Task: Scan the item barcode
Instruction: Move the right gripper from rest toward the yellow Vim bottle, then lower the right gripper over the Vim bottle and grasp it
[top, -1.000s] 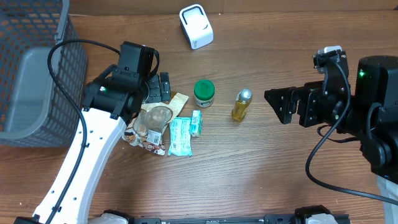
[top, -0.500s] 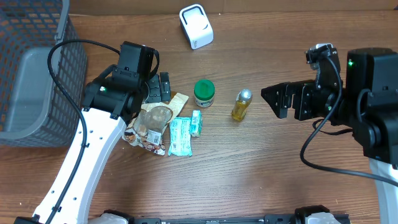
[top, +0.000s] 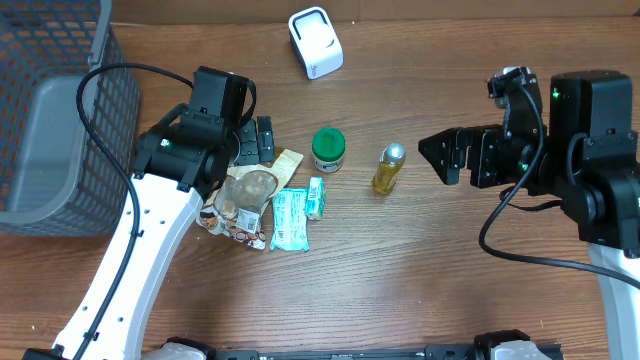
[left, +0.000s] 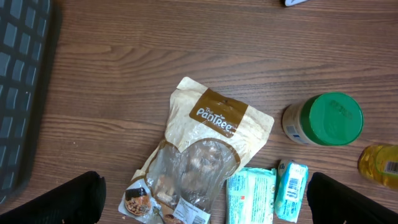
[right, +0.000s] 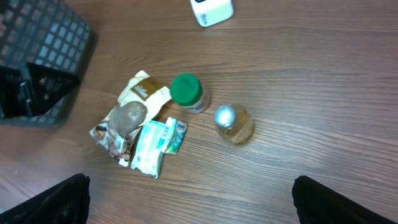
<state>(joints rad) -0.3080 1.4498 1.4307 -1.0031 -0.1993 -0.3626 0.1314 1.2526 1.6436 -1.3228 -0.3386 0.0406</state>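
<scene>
Nearest the robot's side of the table (top: 450, 290) lie 2 teal packets, a larger one (top: 289, 218) and a smaller one (top: 315, 197), touching side by side. The 1 snack pouch (top: 250, 195) lies against them on the left, flat and crinkly. The left gripper (top: 258, 142) hangs over the pouch with its jaws spread wide and nothing between them. Just beyond, apart from each other, stand 1 green-lidded jar (top: 328, 149) and 1 small yellow bottle (top: 388, 168) with a silver cap. The right gripper (top: 447, 158), likewise fully spread and empty, is near the bottle on its right, so the bottle is probably the item to scan. It looks rigid, light and smooth-sided, and it stands upright on a narrow base, so a nudge could tip it and a loose pinch could let it slide. The best hold would be across the body just under the cap, leaving the label clear. I cannot tell where its barcode sits. Farthest off, 1 white scanner (top: 315, 42) stands at the back edge, and 1 mesh basket (top: 110, 100) fills the far left corner. That makes 7 items on the table in all.
</scene>
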